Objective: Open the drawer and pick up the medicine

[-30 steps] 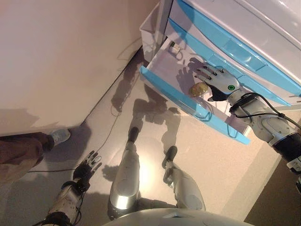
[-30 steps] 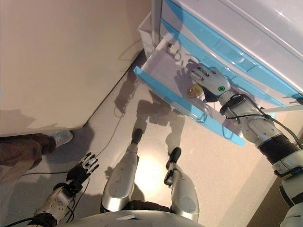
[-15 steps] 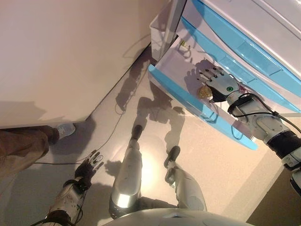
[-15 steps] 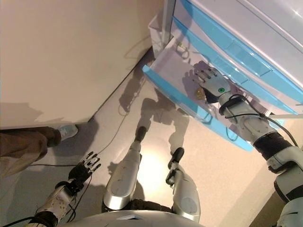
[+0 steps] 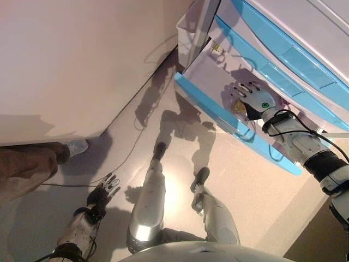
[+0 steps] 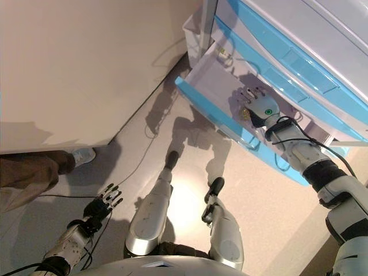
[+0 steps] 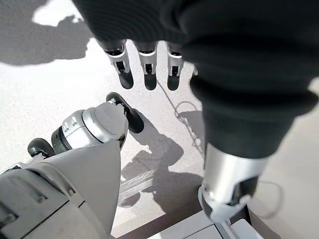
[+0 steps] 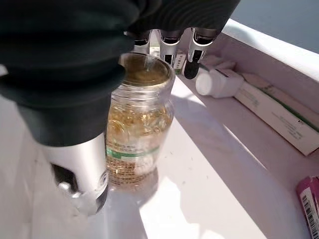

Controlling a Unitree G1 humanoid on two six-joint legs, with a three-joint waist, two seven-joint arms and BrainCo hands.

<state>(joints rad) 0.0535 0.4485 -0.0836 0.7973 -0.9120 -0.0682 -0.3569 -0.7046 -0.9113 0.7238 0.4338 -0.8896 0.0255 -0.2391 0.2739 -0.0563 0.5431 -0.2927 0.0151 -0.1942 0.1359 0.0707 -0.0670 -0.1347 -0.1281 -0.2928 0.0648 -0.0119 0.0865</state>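
The lowest drawer (image 5: 203, 101) of a white cabinet with blue fronts stands pulled open. In it stands a clear medicine bottle (image 8: 137, 134) full of yellow capsules, upright, also showing in the left eye view (image 5: 237, 107). My right hand (image 5: 254, 100) is in the drawer right over the bottle. Its fingers (image 8: 172, 50) reach straight past the lid and its thumb (image 8: 79, 169) stands beside the glass, so it is open. My left hand (image 5: 104, 191) hangs low over the floor, open and empty, its fingers (image 7: 145, 69) straight.
Deeper in the drawer lie a small white pill bottle (image 8: 218, 82), a long white box (image 8: 279, 118) and a pink pack (image 8: 310, 205). Shut blue-fronted drawers (image 5: 283, 54) are above. A person's leg and shoe (image 5: 75, 147) stand at the left by the wall (image 5: 82, 54).
The camera has shifted a little. My right hand has moved further over the bottle and now covers more of it. The left hand has stayed put.
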